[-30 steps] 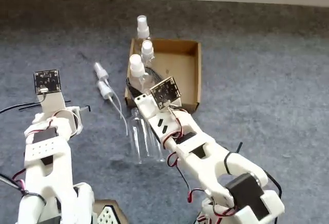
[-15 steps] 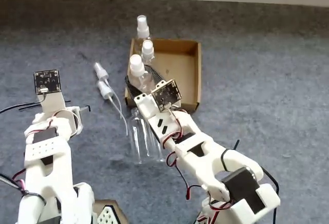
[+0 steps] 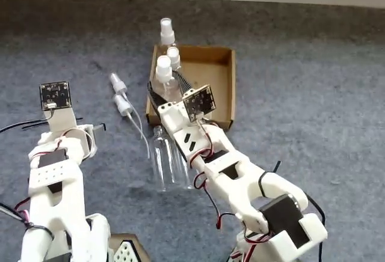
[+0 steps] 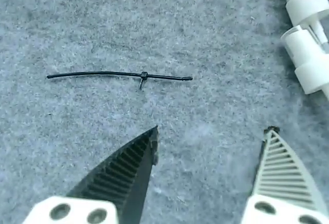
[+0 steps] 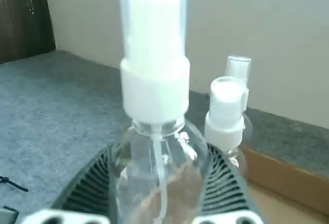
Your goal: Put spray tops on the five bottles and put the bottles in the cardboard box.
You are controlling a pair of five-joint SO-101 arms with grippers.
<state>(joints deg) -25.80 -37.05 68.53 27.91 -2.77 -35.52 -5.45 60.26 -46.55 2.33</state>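
Over the last second the right arm has pushed farther and slightly right. The capped bottle (image 3: 163,73) it carries was at the box's left wall and now stands upright over the near-left corner of the box (image 3: 221,76). The right pincer (image 3: 169,89) is closed around the bottle's clear body, one finger on each side, as the right wrist view shows.

This bottle looks nearly delivered. It needs lowering and letting go beside the capped bottle (image 3: 173,57) already in the far-left corner, without knocking that one.

A third capped bottle (image 3: 167,31) stands at the box's far wall, inside it.

Nothing else has shifted. Two bare bottles (image 3: 166,157) lie side by side on the tabletop (image 3: 313,94) just near of the box. Two loose tops (image 3: 120,97) lie to their far left.

The left arm has stayed put. Its pincer (image 4: 212,131) is wide open and empty over the tabletop, near the tops and a black cable tie (image 4: 118,75).

By this count two bottles are uncapped, and two are settled in the box.
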